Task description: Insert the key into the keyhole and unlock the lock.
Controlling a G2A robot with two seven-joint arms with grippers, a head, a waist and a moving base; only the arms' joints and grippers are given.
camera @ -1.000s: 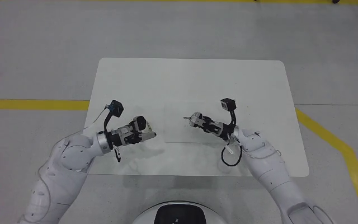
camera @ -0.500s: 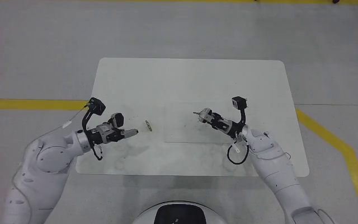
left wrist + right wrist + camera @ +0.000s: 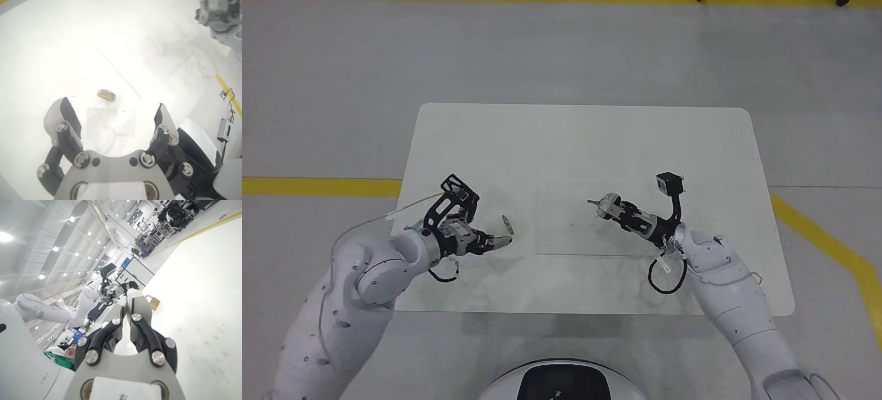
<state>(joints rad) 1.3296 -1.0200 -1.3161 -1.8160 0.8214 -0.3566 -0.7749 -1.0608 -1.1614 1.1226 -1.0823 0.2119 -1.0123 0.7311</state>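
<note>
Pinching key [image 3: 591,203], right pincer [image 3: 126,298] points toward shackled lock [image 3: 154,303].

White glossy arms [image 3: 372,275]; black wrist cameras [image 3: 670,184]; grey jaws, black linkages [image 3: 70,140], silver screws [image 3: 81,159].

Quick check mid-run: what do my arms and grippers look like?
White rounded arms. Left gripper and right gripper: grey plates, black links, silver bolts, grey fingers with black pads. Black cable loops at the right wrist.

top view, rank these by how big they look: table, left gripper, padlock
1. table, by far the largest
2. left gripper, though it sits nearer the camera
3. padlock, a tiny speck
</note>
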